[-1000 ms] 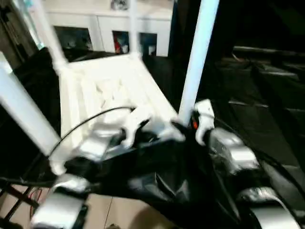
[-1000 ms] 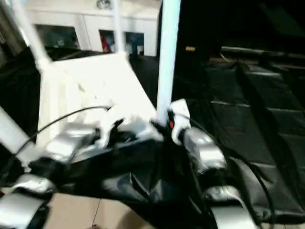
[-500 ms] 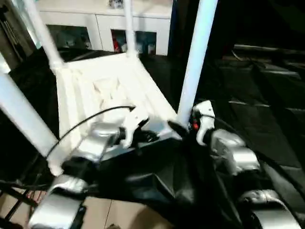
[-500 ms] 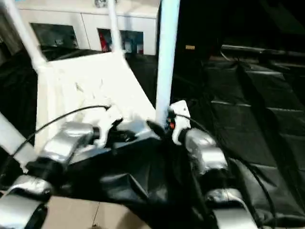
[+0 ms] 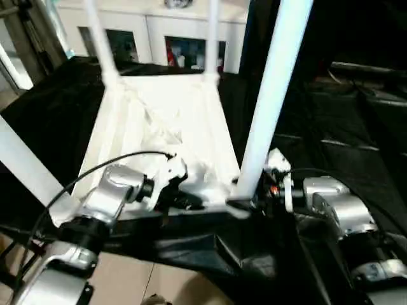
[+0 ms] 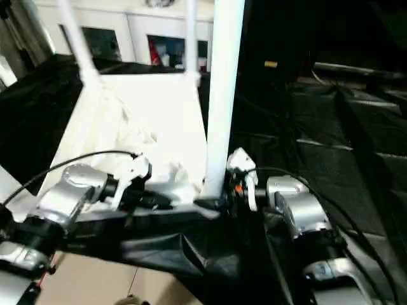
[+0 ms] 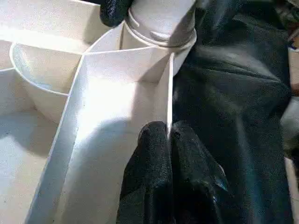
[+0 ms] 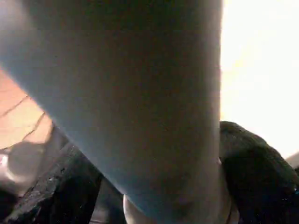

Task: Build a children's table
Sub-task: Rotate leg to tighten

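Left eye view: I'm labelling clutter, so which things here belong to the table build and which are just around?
Part of the job:
table top, upside down
near leg, standing in a corner socket
far legs
left gripper, pinching a rib
right gripper, around the near leg

Just around:
white cabinet
black cloth

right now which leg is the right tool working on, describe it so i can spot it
Find the upside-down white plastic table top on the black cloth. At its near right corner rises a thick white tubular leg, with the right tool at its base. It looks thickest; the two far legs look thinner.
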{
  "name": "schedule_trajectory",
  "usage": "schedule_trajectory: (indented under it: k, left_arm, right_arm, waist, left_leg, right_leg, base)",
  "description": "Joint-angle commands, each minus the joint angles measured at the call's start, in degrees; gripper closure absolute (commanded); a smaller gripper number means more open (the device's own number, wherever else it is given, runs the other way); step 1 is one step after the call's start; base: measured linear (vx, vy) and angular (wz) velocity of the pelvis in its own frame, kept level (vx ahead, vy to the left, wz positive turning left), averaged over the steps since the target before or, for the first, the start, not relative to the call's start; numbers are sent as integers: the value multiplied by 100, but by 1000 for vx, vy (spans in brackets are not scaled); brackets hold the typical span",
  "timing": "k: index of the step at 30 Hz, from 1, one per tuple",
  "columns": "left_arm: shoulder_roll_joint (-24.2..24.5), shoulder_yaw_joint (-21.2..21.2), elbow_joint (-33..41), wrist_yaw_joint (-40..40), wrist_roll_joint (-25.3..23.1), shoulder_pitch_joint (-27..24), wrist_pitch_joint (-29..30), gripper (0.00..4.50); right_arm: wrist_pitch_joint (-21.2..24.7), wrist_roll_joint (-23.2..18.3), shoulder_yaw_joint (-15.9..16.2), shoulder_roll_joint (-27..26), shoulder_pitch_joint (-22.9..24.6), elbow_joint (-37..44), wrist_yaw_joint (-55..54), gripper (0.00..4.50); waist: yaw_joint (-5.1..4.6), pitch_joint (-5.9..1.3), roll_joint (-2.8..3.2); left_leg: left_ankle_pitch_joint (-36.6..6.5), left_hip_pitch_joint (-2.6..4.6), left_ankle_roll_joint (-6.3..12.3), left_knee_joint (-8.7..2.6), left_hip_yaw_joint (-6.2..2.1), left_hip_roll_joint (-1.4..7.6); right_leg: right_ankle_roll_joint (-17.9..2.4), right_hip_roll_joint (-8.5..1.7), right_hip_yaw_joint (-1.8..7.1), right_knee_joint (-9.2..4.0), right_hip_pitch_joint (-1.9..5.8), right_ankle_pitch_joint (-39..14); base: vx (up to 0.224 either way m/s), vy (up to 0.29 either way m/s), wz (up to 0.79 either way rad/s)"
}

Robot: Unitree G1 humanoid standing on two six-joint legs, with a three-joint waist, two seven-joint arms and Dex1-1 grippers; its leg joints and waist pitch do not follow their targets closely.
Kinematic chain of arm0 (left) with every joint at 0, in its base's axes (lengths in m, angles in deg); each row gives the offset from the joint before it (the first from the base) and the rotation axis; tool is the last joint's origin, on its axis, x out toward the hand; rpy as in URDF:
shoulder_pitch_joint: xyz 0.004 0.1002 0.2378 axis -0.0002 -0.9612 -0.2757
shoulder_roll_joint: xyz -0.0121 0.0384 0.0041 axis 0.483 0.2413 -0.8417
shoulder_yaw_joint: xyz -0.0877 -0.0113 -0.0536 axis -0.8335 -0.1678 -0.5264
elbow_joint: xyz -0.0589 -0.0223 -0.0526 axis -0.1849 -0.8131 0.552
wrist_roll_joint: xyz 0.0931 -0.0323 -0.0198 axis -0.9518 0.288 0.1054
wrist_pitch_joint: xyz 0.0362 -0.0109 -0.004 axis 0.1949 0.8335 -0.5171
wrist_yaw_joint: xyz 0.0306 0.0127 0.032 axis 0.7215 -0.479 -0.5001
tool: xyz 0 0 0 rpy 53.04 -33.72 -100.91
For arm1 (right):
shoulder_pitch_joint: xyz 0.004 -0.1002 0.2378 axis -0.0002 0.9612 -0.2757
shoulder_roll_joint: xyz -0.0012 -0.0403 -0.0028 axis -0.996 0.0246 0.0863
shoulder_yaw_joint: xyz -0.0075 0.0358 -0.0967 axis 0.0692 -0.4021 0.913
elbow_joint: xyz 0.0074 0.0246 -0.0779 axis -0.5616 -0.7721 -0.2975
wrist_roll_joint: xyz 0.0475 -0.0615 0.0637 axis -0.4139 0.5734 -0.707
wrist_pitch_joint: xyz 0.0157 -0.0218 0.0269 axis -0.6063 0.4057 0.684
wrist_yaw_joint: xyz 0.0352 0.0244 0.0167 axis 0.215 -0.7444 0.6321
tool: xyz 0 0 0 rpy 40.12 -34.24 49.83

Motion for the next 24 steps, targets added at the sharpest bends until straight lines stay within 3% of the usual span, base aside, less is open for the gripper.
schedule_trajectory:
  k: [1, 5, 9, 12, 13, 15, 20, 21, 24]
  left_arm:
    - [-98, 75, 420, 255, 331, 87, -59, 450]
    - [-44, 78, 487, 298, 351, 47, -10, 450]
    - [-169, -22, 373, -59, 308, 79, 21, 450]
    - [-296, -123, 280, -349, 293, 148, 61, 450]
    - [-417, -192, 190, -656, 245, 221, 90, 450]
    - [-574, -276, 71, -1026, 200, 316, 171, 450]
    - [-1003, -456, -312, -2110, 48, 610, 330, 450]
    - [-1172, -546, -451, -2500, 30, 712, 385, 450]
    - [-1463, -725, -600, -3042, 51, 832, 454, 450]
  right_arm:
    - [219, -76, 452, -41, 123, 169, 385, 107]
    - [325, -112, 517, -30, 130, 258, 451, 129]
    - [99, -7, 382, -261, 137, 158, -3, 154]
    - [-58, 44, 254, -456, 112, 6, -455, 159]
    - [-120, 131, 129, -671, 52, -210, -1048, 162]
    - [-276, 259, -6, -929, -18, -484, -1760, 169]
    - [-380, 350, -355, -1601, -226, -1040, -3207, 197]
    - [-425, 357, -473, -1838, -319, -1233, -3662, 207]
    - [-521, 311, -778, -2239, -526, -1611, -4515, 221]
  waist:
    - [-1, -360, -31]
    - [19, -365, -18]
    - [8, -378, -20]
    - [-8, -368, -33]
    - [-40, -347, -17]
    - [-98, -347, -47]
    - [-236, -329, -46]
    - [-280, -331, -50]
    - [-319, -333, -41]
  left_leg:
    - [-1255, 47, 290, -356, -16, 173]
    - [-1202, 55, 264, -354, -15, 181]
    - [-1114, 25, 252, -345, -18, 168]
    - [-1168, 24, 195, -347, -22, 147]
    - [-1250, 39, 149, -354, -20, 143]
    - [-1322, 37, 38, -368, -41, 112]
    - [-1403, -8, 48, -382, -63, 86]
    - [-1437, 36, 29, -360, -58, 67]
    - [-1435, 44, 80, -352, -56, 64]
  right_leg:
    - [-996, -453, 265, -452, 295, -1904]
    - [-1028, -443, 271, -434, 275, -1772]
    - [-1049, -444, 266, -406, 298, -1586]
    - [-968, -456, 260, -436, 297, -1847]
    - [-930, -461, 262, -470, 260, -2051]
    - [-830, -460, 245, -490, 283, -2345]
    - [-625, -457, 226, -544, 298, -2704]
    - [-589, -457, 227, -575, 258, -2860]
    - [-594, -452, 227, -596, 243, -2910]
  base:
    - [0, 0, 0]
    - [0, 0, 0]
    - [0, 0, 0]
    - [0, 0, 0]
    - [0, 0, 0]
    - [0, 0, 0]
    - [0, 0, 0]
    - [0, 0, 0]
    - [0, 0, 0]
